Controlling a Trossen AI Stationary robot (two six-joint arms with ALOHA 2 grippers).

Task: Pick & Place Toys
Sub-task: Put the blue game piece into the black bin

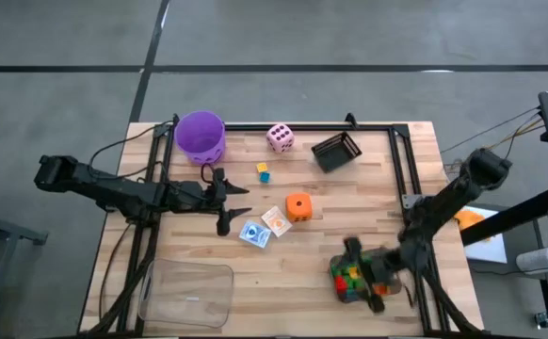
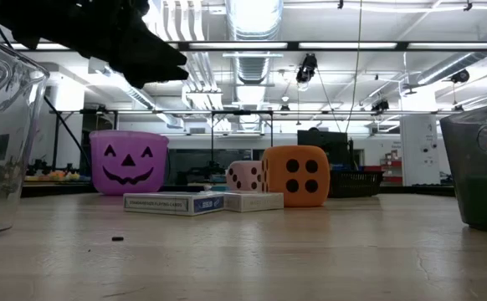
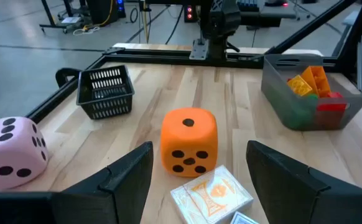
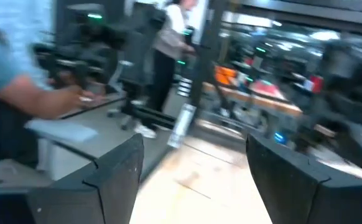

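Two arms: both are over the desk [image 1: 368,202], one from each side edge.
Left gripper [image 1: 229,201]: it hovers near the middle of the desk with its fingers [image 3: 116,180] parted and nothing between them; the orange die sits just beyond the tips.
Right gripper [image 1: 373,282]: it is above the grey tray at the near right corner; its fingers [image 4: 116,165] stand apart and hold nothing.
Orange die [image 3: 188,140]: it rests at mid-desk, just beside two card packs [image 1: 265,227] on its left-arm side (whether they touch it I cannot tell).
Pink die [image 1: 280,137]: it lies close to the far edge, between the purple bucket [image 1: 201,134] and the black basket [image 1: 336,151].
Small bricks [image 1: 263,171]: a yellow and a blue one lie together, inward from the far edge.
Grey tray [image 1: 342,287]: it holds red, yellow, green and orange bricks [image 3: 311,81] at the near right corner.
Clear container [image 1: 187,294]: it occupies the near left corner.
Open room: bare wood [image 1: 283,287] runs along the near edge between the clear container and the grey tray.
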